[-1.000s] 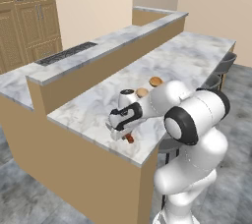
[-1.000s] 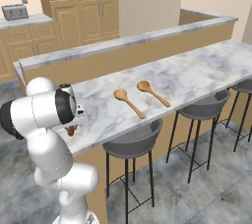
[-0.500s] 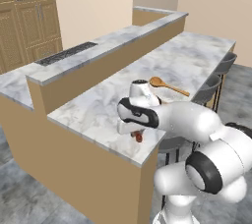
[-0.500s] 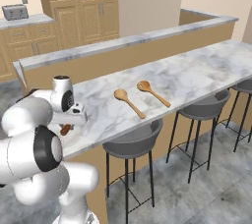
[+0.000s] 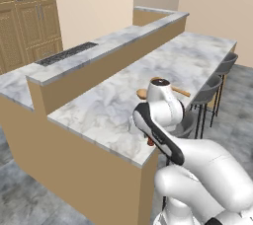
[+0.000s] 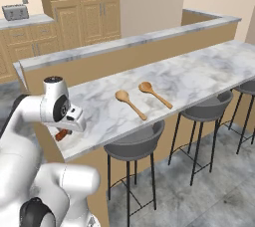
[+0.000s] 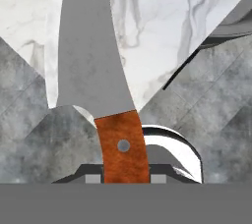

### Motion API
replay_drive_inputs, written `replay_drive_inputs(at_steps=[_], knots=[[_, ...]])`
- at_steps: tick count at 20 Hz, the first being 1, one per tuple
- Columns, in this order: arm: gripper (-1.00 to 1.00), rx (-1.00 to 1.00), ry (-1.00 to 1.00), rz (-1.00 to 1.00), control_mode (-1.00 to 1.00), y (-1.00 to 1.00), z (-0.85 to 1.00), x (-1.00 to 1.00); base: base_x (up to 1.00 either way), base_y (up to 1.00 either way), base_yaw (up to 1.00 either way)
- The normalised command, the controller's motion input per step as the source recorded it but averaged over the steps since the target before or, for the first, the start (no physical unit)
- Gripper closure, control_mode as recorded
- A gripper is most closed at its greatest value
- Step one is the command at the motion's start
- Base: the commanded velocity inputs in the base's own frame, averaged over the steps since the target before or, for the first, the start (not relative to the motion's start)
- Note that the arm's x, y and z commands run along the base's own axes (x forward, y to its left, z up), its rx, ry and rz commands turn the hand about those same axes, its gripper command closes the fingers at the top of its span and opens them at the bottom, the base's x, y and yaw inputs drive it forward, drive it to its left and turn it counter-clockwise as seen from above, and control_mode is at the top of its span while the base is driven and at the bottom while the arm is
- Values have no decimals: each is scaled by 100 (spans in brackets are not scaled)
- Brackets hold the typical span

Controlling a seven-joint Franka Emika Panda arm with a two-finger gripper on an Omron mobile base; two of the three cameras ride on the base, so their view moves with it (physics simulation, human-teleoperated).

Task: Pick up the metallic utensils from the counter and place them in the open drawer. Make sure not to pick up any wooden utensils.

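One knife (image 7: 98, 70) sits clamped by its handle in the gripper (image 7: 123, 179) at the counter (image 5: 108, 105) corner; drawer delivery remains, seemingly.

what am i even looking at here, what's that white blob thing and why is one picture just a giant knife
The white shape is a robot arm standing at a marble kitchen counter. Two pictures come from cameras on its base, behind it to the left and to the right. The third comes from a camera on its hand, so the knife looks huge: the claw is closed on its red-brown handle, the grey blade pointing away. On the counter lie two wooden spoons, side by side and apart, with bar stools along the edge.
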Motion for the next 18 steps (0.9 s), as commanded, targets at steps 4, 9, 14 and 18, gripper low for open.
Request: replay_drive_inputs(at_steps=[4, 9, 14, 18], knots=[[100, -3, -2, 0, -100, -43, 68, -3, 0, 0, 0], [100, -1, 2, -4, -100, -41, 34, 3, 0, 0, 0], [100, 0, 2, -4, -100, -12, 0, 3, 0, 0, 0], [100, 0, 0, 0, -100, 0, 0, 0, 0, 0, 0]])
